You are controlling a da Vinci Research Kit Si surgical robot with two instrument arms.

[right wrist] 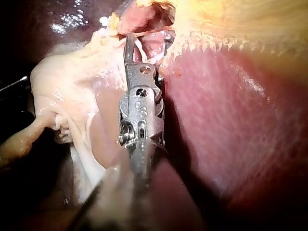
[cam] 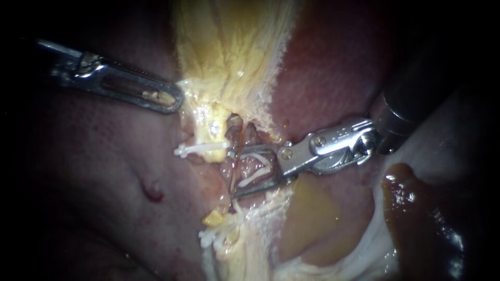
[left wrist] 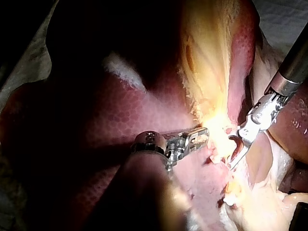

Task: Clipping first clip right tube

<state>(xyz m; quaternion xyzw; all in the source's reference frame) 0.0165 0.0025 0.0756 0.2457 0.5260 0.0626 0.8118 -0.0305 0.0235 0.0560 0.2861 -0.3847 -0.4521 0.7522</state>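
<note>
- Right instrument (cam: 234,174): jaws are seen open, set astride the right tube (cam: 251,134) in the cleft along the liver's (cam: 333,78) inner edge. A white strand, possibly the clip, lies between them.
- Left instrument (cam: 176,96): jaws are closed on the rim of the pale yellow tissue (cam: 229,52); steady traction is wanted.
- Both jaw tips should be sighted past the tube before closure, with the neighbouring tube (cam: 234,124) excluded.
- Closure is best made square to the tube, without drag.

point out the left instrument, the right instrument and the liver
left instrument (cam: 174,99): endoscope view, on its tip.
right instrument (cam: 237,173): endoscope view, midway between the tips of its open jaws.
liver (cam: 333,67): endoscope view, on the bare red surface above the right instrument.
</note>
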